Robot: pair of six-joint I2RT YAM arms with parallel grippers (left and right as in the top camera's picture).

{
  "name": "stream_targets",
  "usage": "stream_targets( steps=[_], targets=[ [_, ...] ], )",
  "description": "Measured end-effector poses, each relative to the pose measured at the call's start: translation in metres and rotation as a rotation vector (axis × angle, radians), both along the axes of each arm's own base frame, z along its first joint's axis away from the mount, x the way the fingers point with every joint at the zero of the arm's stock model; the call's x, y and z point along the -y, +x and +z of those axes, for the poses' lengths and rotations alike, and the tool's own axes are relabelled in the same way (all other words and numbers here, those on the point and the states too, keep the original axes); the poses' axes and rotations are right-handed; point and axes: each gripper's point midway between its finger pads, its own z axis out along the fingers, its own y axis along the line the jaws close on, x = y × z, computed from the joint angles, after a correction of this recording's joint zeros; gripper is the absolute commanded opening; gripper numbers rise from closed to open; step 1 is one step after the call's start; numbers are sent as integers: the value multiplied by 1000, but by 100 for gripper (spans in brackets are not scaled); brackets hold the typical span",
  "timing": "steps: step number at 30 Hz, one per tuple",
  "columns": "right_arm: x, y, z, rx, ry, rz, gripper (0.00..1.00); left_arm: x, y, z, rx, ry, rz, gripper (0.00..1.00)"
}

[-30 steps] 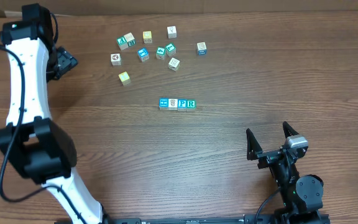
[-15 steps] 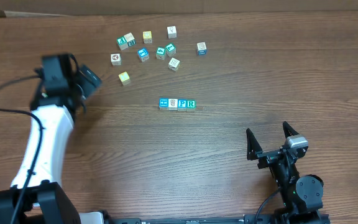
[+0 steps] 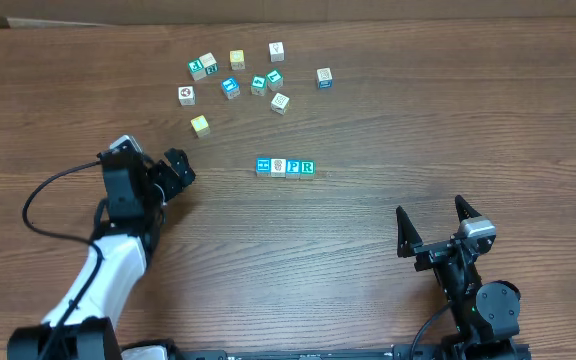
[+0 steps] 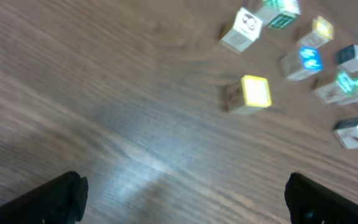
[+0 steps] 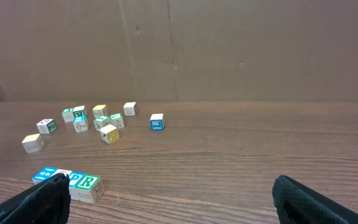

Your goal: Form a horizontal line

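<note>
Since four cubes sit touching in a straight line (image 3: 284,167) at the centre of the overhead frame, the task looks done, with nothing left that I can see. Loose cubes (image 3: 238,75) lie apart at upper centre. The left gripper (image 3: 173,172), centre left, and right gripper (image 3: 433,220), lower right, both gape empty.

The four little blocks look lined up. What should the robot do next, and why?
Probably just pull the left gripper back toward its base and rest. The horizontal line of four cubes already sits straight, side by side, both grippers are open and empty, and the right gripper is parked well away from it.
</note>
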Motion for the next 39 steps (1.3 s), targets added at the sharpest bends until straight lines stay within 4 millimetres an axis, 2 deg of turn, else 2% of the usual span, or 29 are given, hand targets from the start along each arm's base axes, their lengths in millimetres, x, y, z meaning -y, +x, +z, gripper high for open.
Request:
stream_targets(
  steps=[5,10,16,24,30,36,39],
  targets=[
    [0,0,0,0,0,0,100,3,-11,12,102,72,-59,100],
    [0,0,0,1,1,0,100,6,-30,7,109,146,-122,100],
    [0,0,0,0,0,0,100,9,-43,6,125,177,-160,100],
    [0,0,0,0,0,1,100,15,-71,-15,117,179,-187,100],
    [0,0,0,0,0,1,100,17,-91,-23,156,186,-184,100],
    [0,0,0,0,0,0,100,17,-95,-5,242,220,-187,100],
    [0,0,0,0,0,1,100,18,-101,-3,244,235,-196,100]
  ],
)
